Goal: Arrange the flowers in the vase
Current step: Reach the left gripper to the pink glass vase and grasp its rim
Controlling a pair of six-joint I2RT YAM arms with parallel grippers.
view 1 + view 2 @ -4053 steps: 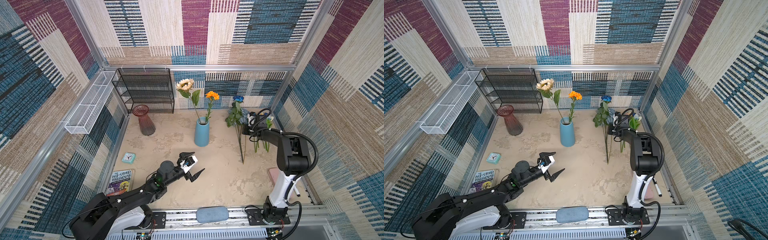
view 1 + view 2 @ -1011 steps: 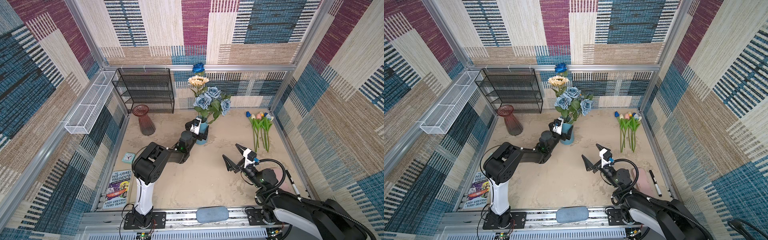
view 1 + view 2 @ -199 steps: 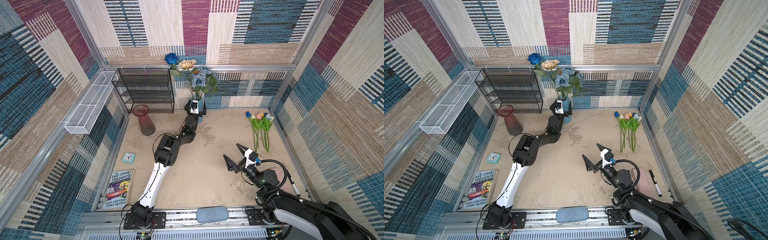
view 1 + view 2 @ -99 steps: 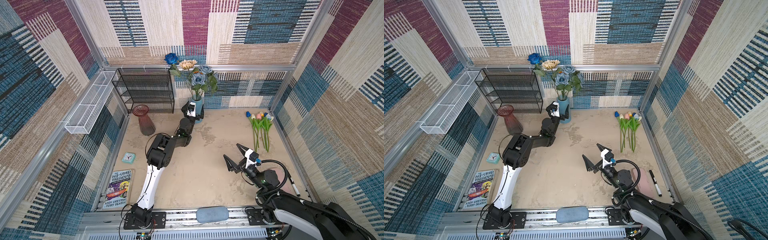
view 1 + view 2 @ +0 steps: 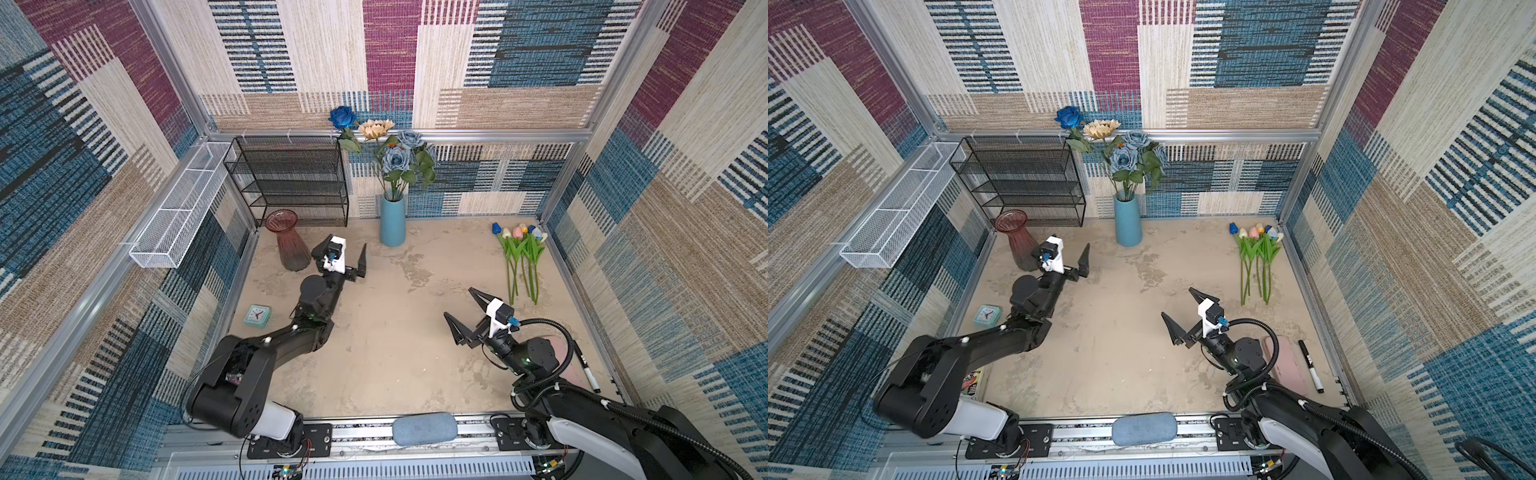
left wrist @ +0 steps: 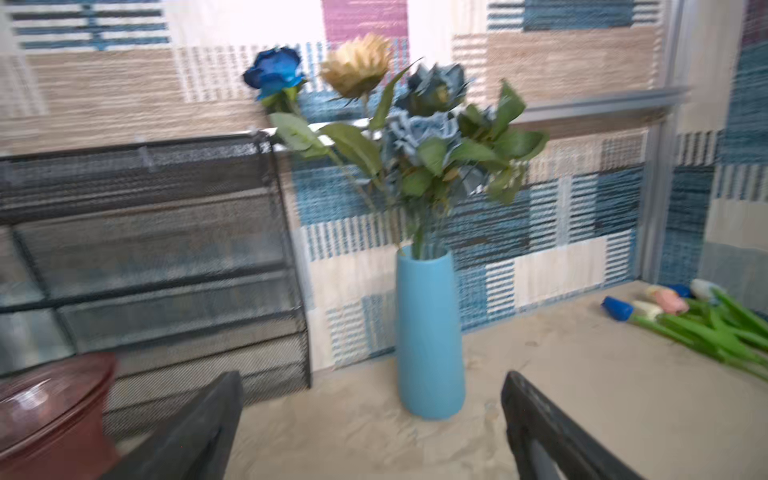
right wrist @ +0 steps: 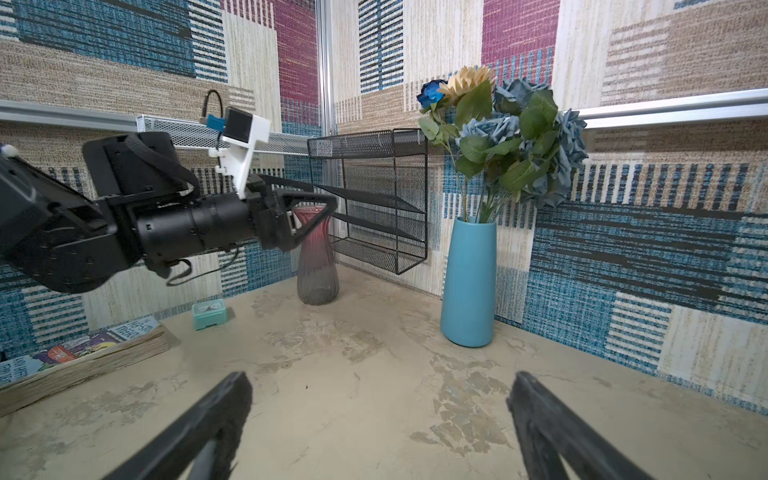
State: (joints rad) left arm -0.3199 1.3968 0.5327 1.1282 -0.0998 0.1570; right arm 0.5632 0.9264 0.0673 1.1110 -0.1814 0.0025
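The blue vase (image 5: 392, 224) (image 5: 1128, 222) stands upright at the back wall. It holds a deep-blue rose (image 5: 343, 117), a cream sunflower (image 5: 376, 128) and dusty-blue roses (image 5: 395, 158). Short tulips (image 5: 521, 257) (image 6: 706, 328) lie in a bunch on the table at the back right. My left gripper (image 5: 343, 251) (image 6: 372, 378) is open and empty, apart from the vase (image 6: 430, 332), to its front left. At the front right my right gripper (image 5: 459, 302) (image 7: 380, 376) hangs open and empty, in front of the tulips.
A red glass vase (image 5: 291, 241) stands just left of the left gripper, below a black mesh shelf (image 5: 291, 178). A teal clock (image 5: 257, 313) and a book (image 7: 83, 353) lie at the left wall. A marker (image 5: 584, 365) and a pink object (image 5: 1285, 365) lie at the front right.
My left gripper has drawn back from the blue vase toward the front left, still open. The vase stays at the back wall. The right arm has hardly moved in the last few seconds.
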